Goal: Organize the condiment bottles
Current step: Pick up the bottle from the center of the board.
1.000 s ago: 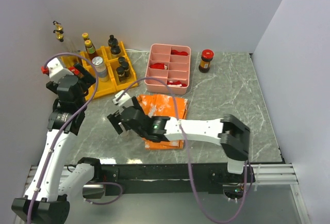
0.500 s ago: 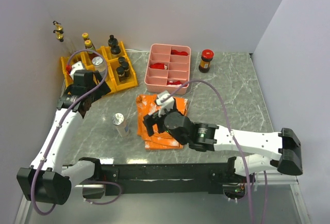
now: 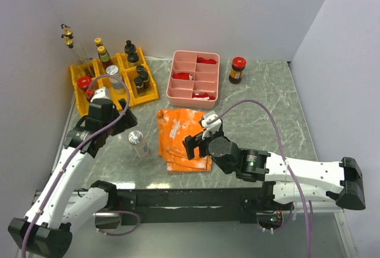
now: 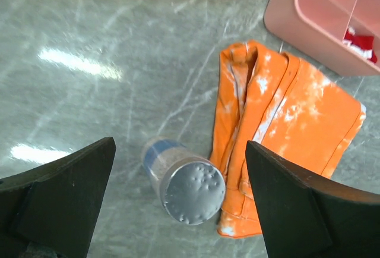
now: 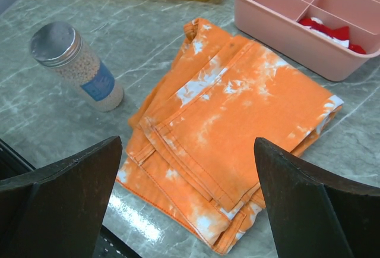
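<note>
From above, the table (image 3: 261,109) has a grey marbled top with pale veins, and it shines a little. Plain pale walls (image 3: 196,8) close it on the left, the far and the right side. At the far left stands a yellow rack (image 3: 152,95) with several condiment bottles (image 3: 134,54) upright in its compartments, with black, yellow, red and silver caps. To the right of it is a pink divided tray (image 3: 170,91) with red pieces (image 3: 181,75) in some compartments. A red-capped jar (image 3: 237,70) stands alone just to the right of the tray. A folded orange cloth (image 3: 184,136) lies near the tray, on its near side. A silver-capped jar (image 3: 138,143) stands upright on the bare table, to the left of the cloth. The left gripper (image 3: 119,118) is above the table on the far left of this jar. The right gripper (image 3: 195,145) is over the near part of the cloth.

In the left wrist view, the two jaws are wide apart and hold nothing. The silver-capped jar is seen below between them, beside the cloth's left edge. Light reflects in bright spots on the marble.

In the right wrist view, the jaws are also wide apart and empty. The cloth lies below them. The silver-capped jar stands at the left, with pale grains and a blue label, a strip of table between it and the cloth.
</note>
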### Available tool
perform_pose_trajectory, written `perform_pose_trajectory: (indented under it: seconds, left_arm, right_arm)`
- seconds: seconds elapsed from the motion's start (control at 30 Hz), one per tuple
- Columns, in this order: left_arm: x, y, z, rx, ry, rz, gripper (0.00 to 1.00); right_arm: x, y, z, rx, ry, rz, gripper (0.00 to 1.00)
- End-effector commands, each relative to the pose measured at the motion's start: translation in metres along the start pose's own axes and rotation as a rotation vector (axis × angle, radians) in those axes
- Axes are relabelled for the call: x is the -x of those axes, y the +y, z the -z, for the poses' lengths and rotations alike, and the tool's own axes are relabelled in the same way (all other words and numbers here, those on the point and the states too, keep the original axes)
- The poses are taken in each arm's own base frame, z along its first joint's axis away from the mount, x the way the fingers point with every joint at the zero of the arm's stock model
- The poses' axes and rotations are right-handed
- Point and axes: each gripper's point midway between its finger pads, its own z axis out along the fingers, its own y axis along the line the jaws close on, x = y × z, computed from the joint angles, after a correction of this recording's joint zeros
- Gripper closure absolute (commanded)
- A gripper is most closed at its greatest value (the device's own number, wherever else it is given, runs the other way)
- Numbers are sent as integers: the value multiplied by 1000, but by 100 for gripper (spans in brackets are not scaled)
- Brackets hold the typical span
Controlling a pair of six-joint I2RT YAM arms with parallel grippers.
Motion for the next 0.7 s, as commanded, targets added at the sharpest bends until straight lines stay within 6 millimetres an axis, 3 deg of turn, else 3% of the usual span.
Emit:
perform_pose_trajectory:
  seconds: [0.0, 0.33, 0.67]
  left_arm:
    - [-32, 1, -9, 16, 79, 79, 3]
    - [-70, -14, -20, 49, 152, 77, 12]
    - [-74, -10, -20, 120, 136, 48, 28]
  right_arm:
    - [12, -7, 3, -29, -58, -34, 0]
    - [17, -9, 10, -12, -90, -61, 0]
    - [21, -14, 17, -7, -115, -76, 0]
